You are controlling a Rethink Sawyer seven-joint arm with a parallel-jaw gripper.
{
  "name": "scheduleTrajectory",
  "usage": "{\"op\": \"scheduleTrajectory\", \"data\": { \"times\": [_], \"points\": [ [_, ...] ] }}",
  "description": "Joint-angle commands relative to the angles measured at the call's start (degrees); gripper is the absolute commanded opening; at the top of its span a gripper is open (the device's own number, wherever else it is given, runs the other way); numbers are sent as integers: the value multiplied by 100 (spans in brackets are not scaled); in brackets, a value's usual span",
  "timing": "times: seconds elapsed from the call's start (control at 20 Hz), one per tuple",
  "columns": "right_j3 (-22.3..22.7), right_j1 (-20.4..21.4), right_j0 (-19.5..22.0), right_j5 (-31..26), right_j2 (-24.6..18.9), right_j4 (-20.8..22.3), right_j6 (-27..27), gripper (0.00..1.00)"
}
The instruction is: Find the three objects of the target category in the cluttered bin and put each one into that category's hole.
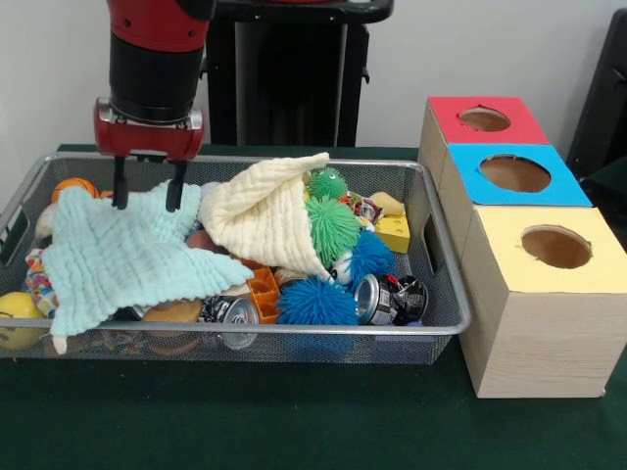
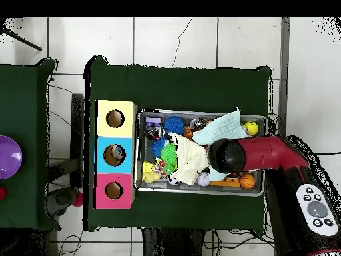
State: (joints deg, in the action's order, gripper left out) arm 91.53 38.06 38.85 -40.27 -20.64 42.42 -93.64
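Observation:
The wire mesh bin point(image 1: 294, 330) stands on the green table, full of clutter; it also shows in the overhead view point(image 2: 193, 112). No see-through film bags show; they are hidden or out of view. My gripper point(image 1: 147, 204) hangs over the bin's far left part in the front view, open, with its fingertips point(image 1: 120, 201) at the far edge of a pale blue knitted cloth point(image 1: 127, 255). Nothing is between the fingers. In the overhead view the arm point(image 2: 230, 157) covers the gripper.
Three wooden boxes with holes stand right of the bin: red top point(image 1: 485, 119), blue top point(image 1: 514, 174), yellow top point(image 1: 554, 245). In the bin lie a cream cloth point(image 1: 269, 211), green spiky balls point(image 1: 331, 225), blue spiky balls point(image 1: 315, 302), cans point(image 1: 377, 297) and a yellow ball point(image 1: 18, 318).

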Motion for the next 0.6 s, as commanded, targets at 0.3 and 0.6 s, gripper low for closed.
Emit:
{"op": "scheduleTrajectory", "data": {
  "times": [0.3, 0.6],
  "points": [
    [-253, -563, 36, 587, -341, 837, 1061, 100],
    [-240, -696, 79, 773, -317, 913, 867, 100]
  ]
}}
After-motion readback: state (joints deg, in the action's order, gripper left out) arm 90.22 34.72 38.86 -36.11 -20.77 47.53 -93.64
